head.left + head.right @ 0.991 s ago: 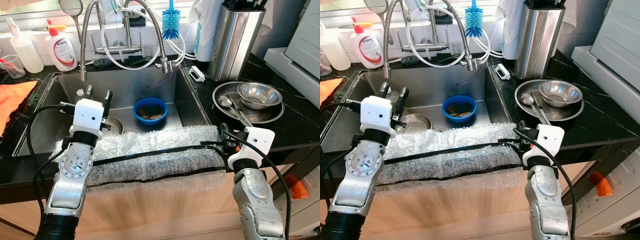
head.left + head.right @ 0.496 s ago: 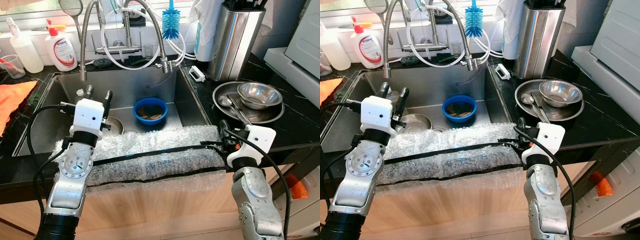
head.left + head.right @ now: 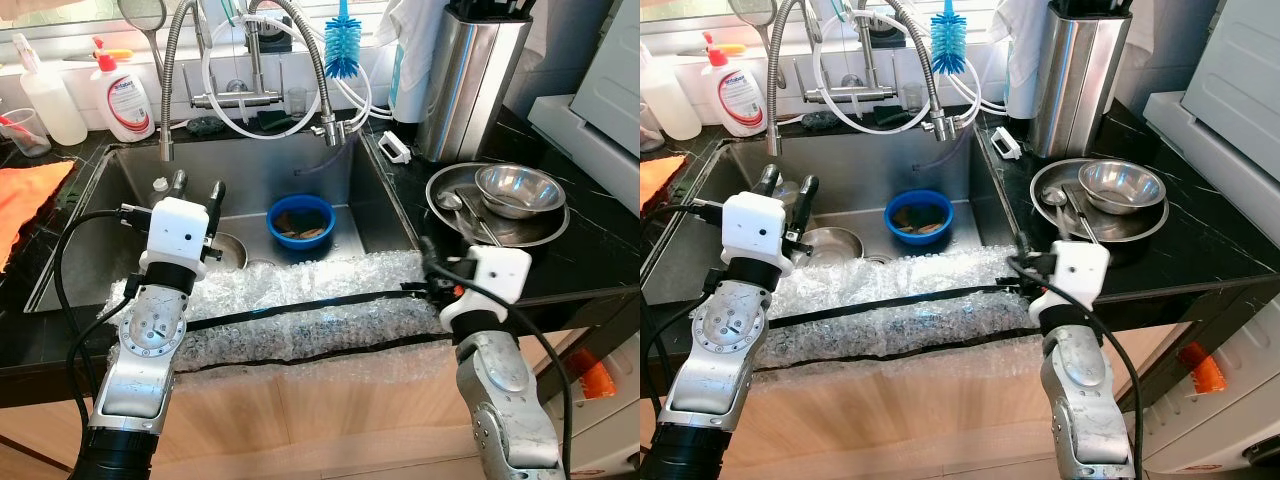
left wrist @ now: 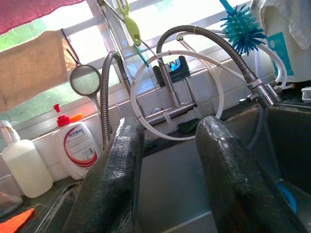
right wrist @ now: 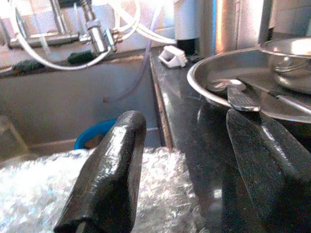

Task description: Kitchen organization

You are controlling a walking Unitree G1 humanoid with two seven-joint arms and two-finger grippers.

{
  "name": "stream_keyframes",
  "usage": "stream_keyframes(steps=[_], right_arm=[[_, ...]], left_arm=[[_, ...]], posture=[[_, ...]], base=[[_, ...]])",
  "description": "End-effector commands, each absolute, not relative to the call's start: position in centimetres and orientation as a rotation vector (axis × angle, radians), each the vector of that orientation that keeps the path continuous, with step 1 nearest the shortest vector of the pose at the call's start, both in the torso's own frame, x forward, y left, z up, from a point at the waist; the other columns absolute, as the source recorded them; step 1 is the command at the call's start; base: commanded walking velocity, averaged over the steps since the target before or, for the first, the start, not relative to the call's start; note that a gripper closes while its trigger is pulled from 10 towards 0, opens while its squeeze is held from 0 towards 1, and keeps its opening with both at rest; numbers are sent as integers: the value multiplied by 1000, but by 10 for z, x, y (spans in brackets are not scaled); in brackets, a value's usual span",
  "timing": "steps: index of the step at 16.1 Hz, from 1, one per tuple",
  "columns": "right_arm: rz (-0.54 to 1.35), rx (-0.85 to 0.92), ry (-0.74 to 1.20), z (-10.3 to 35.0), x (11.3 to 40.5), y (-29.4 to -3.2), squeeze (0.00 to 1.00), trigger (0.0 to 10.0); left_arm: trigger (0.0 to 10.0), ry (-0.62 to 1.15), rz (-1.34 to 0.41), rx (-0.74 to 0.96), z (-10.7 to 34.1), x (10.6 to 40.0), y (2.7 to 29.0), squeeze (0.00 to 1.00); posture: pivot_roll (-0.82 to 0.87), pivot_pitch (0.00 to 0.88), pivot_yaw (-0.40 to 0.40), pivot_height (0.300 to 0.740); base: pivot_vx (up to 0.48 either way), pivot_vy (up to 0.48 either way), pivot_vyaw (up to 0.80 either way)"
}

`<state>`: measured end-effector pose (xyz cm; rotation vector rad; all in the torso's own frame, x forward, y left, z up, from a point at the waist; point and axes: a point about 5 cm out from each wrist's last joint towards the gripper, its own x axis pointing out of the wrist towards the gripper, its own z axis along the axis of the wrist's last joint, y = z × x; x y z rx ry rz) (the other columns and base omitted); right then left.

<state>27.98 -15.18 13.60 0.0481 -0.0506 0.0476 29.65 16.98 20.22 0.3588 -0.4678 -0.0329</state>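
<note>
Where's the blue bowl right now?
The blue bowl sits inside the sink, just behind the bubble wrap and below the faucet head.

Head stereo pair above sink (image 3: 250, 170); wrist cameras low, faucetward.

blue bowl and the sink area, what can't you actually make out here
- Blue bowl: brownish contents too small to identify in the eye views.
- Sink floor near the front: hidden under the bubble wrap.
- Soap bottle label: too small to read.
- Knife block: top cut off by the frame edge.
</note>
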Motion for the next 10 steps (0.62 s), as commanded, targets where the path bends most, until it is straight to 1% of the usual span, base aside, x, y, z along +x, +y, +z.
stream_keyframes(steps=[1,6,8,10], right_arm=[[71,37,-33,135,282,-148,0,10000],[65,24,-4,130,281,-149,0,10000],[43,3,58,122,281,-152,0,10000],[49,14,60,122,281,-150,0,10000]], left_arm=[[10000,-481,-32,368,205,298,169,0],[10000,-478,-40,370,204,298,168,0],[10000,-479,-47,380,204,298,167,0],[10000,-480,-47,384,204,298,167,0]], posture=[[-70,0,5,740],[-70,0,6,740],[-69,0,4,740],[-67,0,4,740]], base=[[0,0,0],[0,0,0],[0,0,0],[0,0,0]])
